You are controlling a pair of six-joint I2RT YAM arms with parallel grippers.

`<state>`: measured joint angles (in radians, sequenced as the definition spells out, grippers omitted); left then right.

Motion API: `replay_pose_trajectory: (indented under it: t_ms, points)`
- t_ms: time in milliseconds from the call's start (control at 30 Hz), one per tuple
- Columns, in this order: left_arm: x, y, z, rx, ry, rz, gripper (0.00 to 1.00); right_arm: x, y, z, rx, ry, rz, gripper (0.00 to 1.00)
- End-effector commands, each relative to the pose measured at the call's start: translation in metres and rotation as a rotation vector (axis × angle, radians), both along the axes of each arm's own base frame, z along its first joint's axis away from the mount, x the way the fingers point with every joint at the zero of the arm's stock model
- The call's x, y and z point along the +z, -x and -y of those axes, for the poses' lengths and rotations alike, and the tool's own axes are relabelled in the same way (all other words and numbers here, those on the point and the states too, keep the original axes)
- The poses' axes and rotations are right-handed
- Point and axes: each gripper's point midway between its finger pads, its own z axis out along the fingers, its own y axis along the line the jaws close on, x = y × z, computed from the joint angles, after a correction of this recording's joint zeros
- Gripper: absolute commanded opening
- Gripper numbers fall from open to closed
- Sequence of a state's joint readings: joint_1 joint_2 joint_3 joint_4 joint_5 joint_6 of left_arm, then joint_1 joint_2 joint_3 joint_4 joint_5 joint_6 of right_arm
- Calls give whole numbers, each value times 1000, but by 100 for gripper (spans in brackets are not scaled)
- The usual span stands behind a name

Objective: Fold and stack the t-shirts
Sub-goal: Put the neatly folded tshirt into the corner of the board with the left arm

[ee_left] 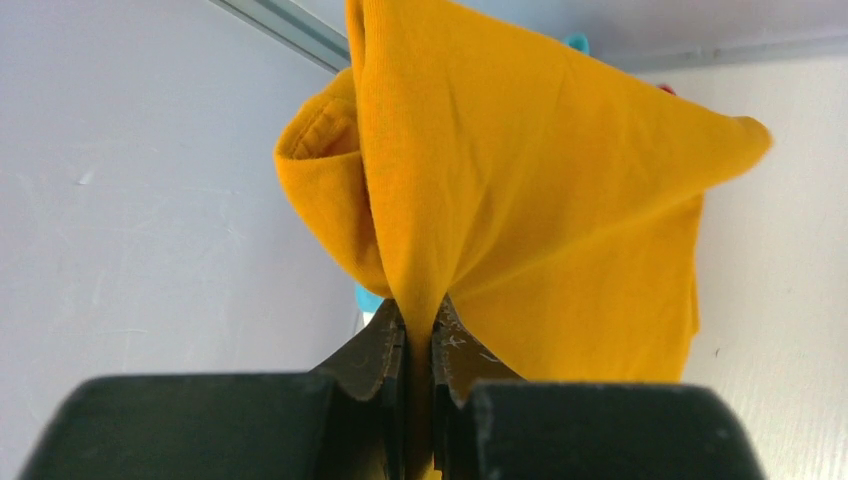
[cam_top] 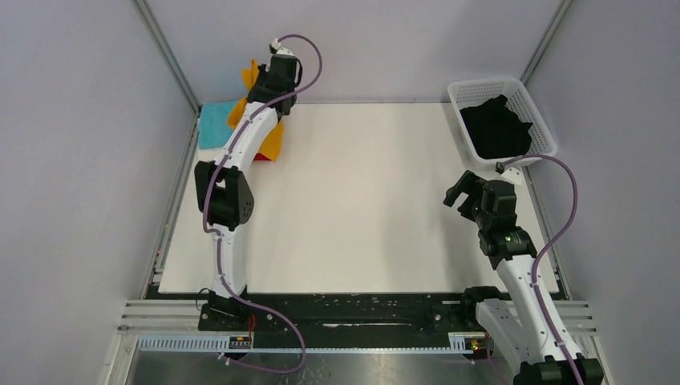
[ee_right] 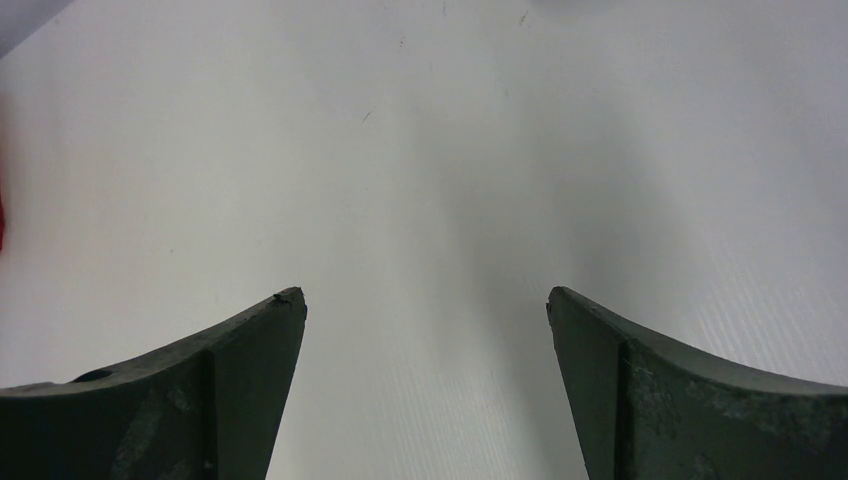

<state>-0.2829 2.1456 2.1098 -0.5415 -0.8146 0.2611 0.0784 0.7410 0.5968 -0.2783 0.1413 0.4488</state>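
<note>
My left gripper (cam_top: 273, 70) is up at the table's far left corner, shut on a pinched fold of the mustard-orange t-shirt (ee_left: 540, 190). The cloth is drawn up between the jaws at the left gripper (ee_left: 420, 322) and hangs over the pile below. That orange t-shirt (cam_top: 271, 141) lies partly on a teal t-shirt (cam_top: 212, 124). A sliver of a red t-shirt (cam_top: 262, 159) shows under its near edge. A black t-shirt (cam_top: 497, 128) lies crumpled in the basket. My right gripper (cam_top: 459, 192) hovers open over bare table, the right gripper (ee_right: 425, 300) holding nothing.
The white lattice basket (cam_top: 481, 83) stands at the far right corner, tilted against the wall. Grey walls and metal frame posts close in the left, right and back sides. The white table top (cam_top: 361, 200) stretches between the two arms.
</note>
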Motion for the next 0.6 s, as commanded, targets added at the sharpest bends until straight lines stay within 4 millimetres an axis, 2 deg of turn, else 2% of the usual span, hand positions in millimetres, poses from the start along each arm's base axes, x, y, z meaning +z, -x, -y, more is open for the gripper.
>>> replay_pose_trajectory:
  t_ms: [0, 100, 233, 367, 500, 567]
  points:
    - [71, -4, -10, -8, 32, 148, 0, 11, -9, 6, -24, 25, 43, 100]
    - [81, -7, -17, -5, 55, 176, 0, 11, -10, 6, -26, 27, 39, 99]
    - [79, -18, -28, 4, 77, 195, 0, 11, -10, 7, -28, 28, 38, 99]
    - [63, -33, -44, 17, 54, 178, 0, 10, -11, 8, -32, 31, 30, 100]
    - [45, -47, -69, 71, -5, 171, 0, 6, -12, 8, -34, 31, 12, 99]
    - [26, -58, -81, 98, -24, 160, 0, 4, -13, 7, -32, 30, 1, 99]
